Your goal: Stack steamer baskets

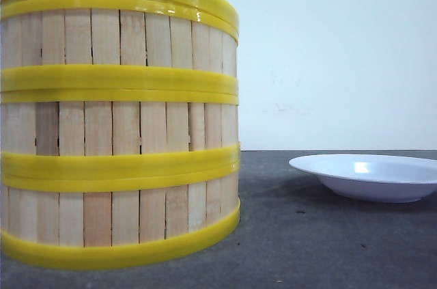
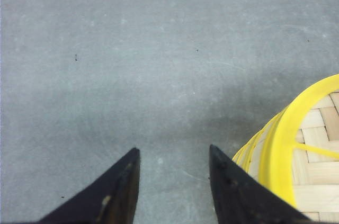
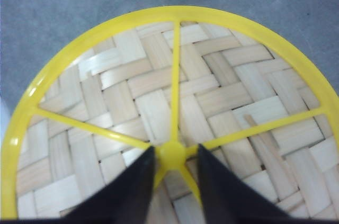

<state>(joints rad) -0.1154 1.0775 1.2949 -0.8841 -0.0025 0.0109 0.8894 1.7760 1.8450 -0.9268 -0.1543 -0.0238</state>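
Three steamer baskets [image 1: 119, 118] stacked in one upright column on the grey tabletop [image 1: 328, 241], close to the front camera. On top, a woven lid [image 3: 175, 118] with yellow rim, spokes and central knob [image 3: 173, 155]. Right gripper [image 3: 174, 155] over the lid, fingers apart on either side of the knob; contact hard to tell. Left gripper [image 2: 175, 160] spread apart over bare tabletop, just beside the stack, holding nothing. White plate [image 1: 369, 176] resting apart from the stack.
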